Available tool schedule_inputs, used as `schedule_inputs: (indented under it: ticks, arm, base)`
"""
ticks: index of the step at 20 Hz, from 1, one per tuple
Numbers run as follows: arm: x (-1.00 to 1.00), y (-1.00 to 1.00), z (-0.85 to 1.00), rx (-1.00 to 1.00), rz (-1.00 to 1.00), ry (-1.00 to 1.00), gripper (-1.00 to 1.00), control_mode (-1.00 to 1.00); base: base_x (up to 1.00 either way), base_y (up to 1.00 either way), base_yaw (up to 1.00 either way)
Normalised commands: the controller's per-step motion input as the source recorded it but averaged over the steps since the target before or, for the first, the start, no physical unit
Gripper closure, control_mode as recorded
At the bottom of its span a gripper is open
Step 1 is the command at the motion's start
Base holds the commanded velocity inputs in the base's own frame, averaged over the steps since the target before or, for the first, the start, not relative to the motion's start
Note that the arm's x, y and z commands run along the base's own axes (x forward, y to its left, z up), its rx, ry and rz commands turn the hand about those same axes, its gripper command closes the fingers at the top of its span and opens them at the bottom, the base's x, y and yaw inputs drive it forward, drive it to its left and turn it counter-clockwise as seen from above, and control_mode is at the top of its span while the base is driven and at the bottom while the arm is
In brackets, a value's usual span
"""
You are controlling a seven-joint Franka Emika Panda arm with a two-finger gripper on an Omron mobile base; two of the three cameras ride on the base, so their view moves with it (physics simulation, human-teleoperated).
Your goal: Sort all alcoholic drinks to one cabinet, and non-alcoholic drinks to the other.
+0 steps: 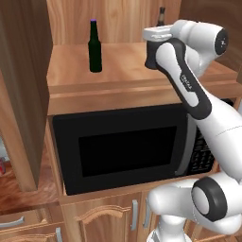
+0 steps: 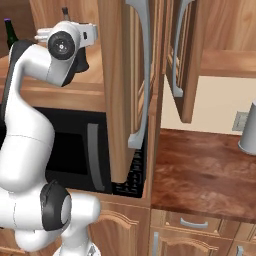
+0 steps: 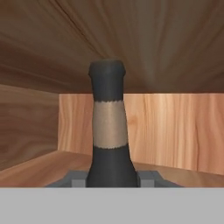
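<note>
A slim dark-green bottle (image 1: 95, 47) with a purple cap stands upright on the left of the open cabinet shelf (image 1: 71, 71) above the microwave; its top also shows at the left edge (image 2: 8, 30). My gripper (image 3: 112, 178) is shut on a black bottle (image 3: 108, 131) with a tan band round its thin neck. In the hand view the fingertips (image 3: 78, 182) press its shoulder from both sides. The black neck (image 1: 161, 16) rises behind my hand at the shelf's right side, well right of the green bottle. The bottle's body shows below the hand.
A black microwave (image 1: 123, 146) sits under the shelf. Open wooden cabinet doors (image 2: 125, 75) hang to the right of the arm. Further right is a dark wooden counter (image 2: 200, 185) with a pale grey cylinder (image 2: 248, 132) at its edge.
</note>
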Motion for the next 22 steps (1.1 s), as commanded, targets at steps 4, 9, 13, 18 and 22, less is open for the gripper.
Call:
schedule_inputs:
  ticks: [4,9,13,18,22]
  arm:
    - [0.00,0.00,-0.16,-0.01,0.01,0.01,-1.00,-1.00]
    - [0.00,0.00,0.00,-0.01,0.00,0.01,-1.00,-1.00]
    - [-0.22,0.00,0.00,-0.02,0.00,0.00,-1.00,-1.00]
    - [-0.34,0.00,0.01,-0.02,0.00,0.00,-1.00,-1.00]
    - [-0.25,0.00,0.00,-0.02,0.00,0.01,-1.00,-1.00]
  base:
    - [0.00,0.00,0.00]
    - [0.00,0.00,0.00]
    - [0.00,0.00,0.00]
    - [0.00,0.00,0.00]
    - [0.00,0.00,0.00]
